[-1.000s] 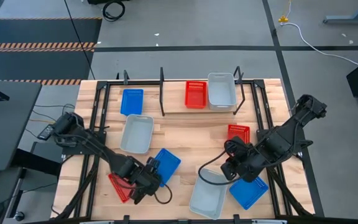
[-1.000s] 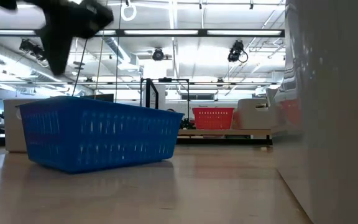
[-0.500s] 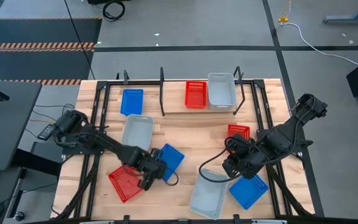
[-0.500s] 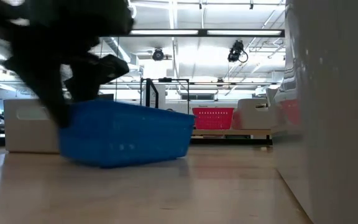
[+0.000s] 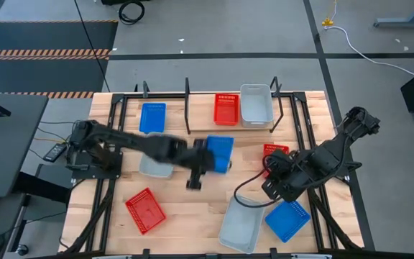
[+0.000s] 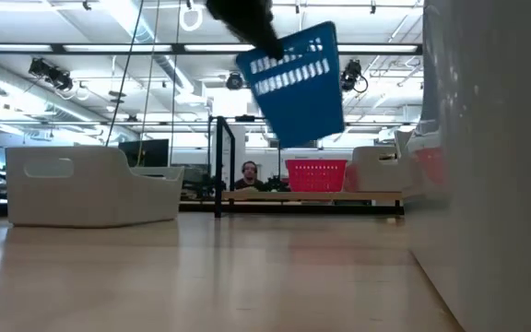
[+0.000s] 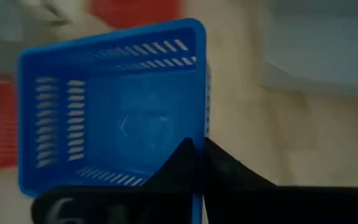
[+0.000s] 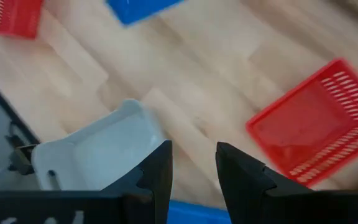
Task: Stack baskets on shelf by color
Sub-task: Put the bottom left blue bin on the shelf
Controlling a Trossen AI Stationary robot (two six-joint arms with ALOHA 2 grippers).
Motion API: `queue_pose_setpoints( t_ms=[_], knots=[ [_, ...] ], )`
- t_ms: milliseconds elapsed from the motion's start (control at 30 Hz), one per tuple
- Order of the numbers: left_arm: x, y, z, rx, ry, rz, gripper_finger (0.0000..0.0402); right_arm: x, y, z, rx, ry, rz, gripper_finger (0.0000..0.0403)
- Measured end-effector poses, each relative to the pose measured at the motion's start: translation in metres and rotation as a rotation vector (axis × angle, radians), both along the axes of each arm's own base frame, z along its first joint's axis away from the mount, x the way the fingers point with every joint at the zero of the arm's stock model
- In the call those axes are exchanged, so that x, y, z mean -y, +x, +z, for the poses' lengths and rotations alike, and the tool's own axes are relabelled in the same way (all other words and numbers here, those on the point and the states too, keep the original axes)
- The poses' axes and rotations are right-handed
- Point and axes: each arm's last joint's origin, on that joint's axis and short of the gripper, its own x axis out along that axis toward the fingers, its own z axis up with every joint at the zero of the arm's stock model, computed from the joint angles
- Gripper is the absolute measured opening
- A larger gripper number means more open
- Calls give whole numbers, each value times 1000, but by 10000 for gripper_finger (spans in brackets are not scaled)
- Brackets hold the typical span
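My left gripper (image 5: 208, 160) is shut on a blue basket (image 5: 220, 152) and holds it in the air over the middle of the table; the low view shows that basket (image 6: 293, 83) tilted. My right gripper (image 5: 272, 181) hovers open at the right, between a red basket (image 5: 275, 152) and a grey basket (image 5: 239, 223), holding nothing. On the shelf (image 5: 192, 129) at the far side rest a red basket (image 5: 226, 108) and a grey one (image 5: 256, 104), bottoms down. My left gripper pinches one side wall of the blue basket (image 7: 202, 124) near a corner, one finger (image 7: 182, 158) inside the basket and the other outside. The fingers reach it from the table's left. The basket is lifted clear of the table and hangs tilted.
A grey basket (image 5: 157, 155) lies under my left arm, a red one (image 5: 146, 211) at the near left, another blue one (image 5: 287, 219) at the near right. Black shelf posts (image 5: 187, 104) stand along the far side. Bare wood shows in the near centre.
My left gripper has taken hold of the blue basket at the near left and swung it up and toward the table's middle and far side. The basket has left the table and now hangs tilted. The red basket that the arm covered now shows.
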Motion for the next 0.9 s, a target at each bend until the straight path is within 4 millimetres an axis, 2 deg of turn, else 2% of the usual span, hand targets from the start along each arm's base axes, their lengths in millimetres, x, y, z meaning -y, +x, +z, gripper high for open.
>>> queue_pose_setpoints(
  t_ms=[133, 367, 533, 633, 900],
  knots=[
    [-49, 3, 19, 8, 28, 117, 14, 14, -9, 8, 29, -71, -13, 129],
    [-125, -7, 24, -30, 55, 314, 14, 40, -28, 28, 156, -147, -58, 129],
    [-159, -13, 19, -83, 143, 256, 14, 54, -37, 37, 197, -131, -89, 129],
    [-177, -20, 14, -131, 119, 199, 14, 59, -39, 40, 216, -128, -116, 129],
    [-216, -26, -7, -229, 136, 168, 17, 65, -29, 42, 275, -84, -205, 129]
  ],
)
